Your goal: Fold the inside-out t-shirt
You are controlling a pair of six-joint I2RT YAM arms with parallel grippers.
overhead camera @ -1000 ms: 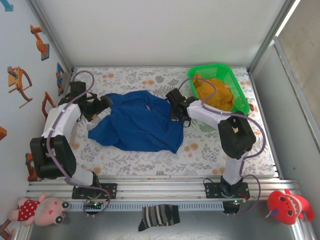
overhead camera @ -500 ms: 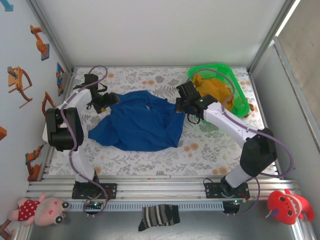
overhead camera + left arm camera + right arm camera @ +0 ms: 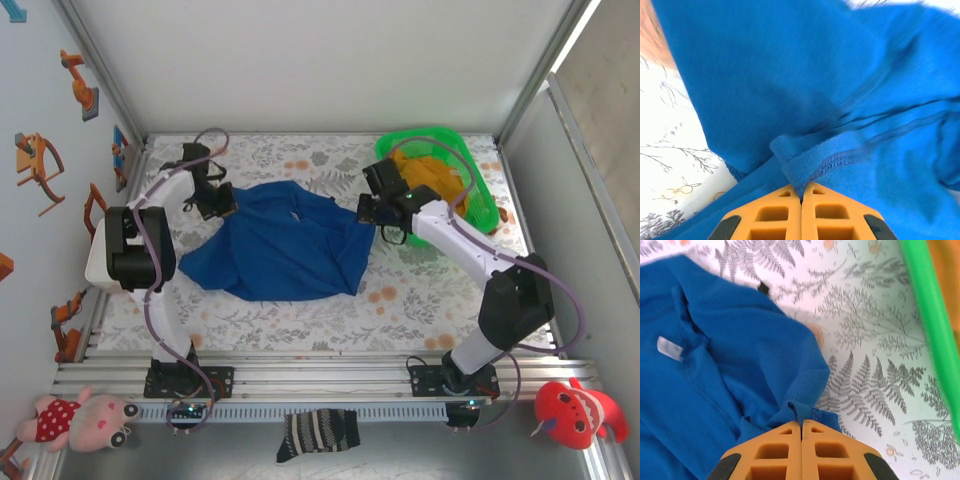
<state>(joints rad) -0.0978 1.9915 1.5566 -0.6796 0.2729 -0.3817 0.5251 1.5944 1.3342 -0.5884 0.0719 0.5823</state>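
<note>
On the t-shirt [image 3: 285, 250], both end effectors [image 3: 801, 187] [image 3: 801, 424] clamped.

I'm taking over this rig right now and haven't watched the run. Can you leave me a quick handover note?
The left gripper is shut on a hemmed edge of the t-shirt, at its far left side.
The right gripper is shut on a bunched edge at its far right side, near the green basket.
The t-shirt lies rumpled on the table; a yellow garment sits in the basket.
Done: both grips taken.
Left: no fold made yet; spread it flat, then fold.
</note>
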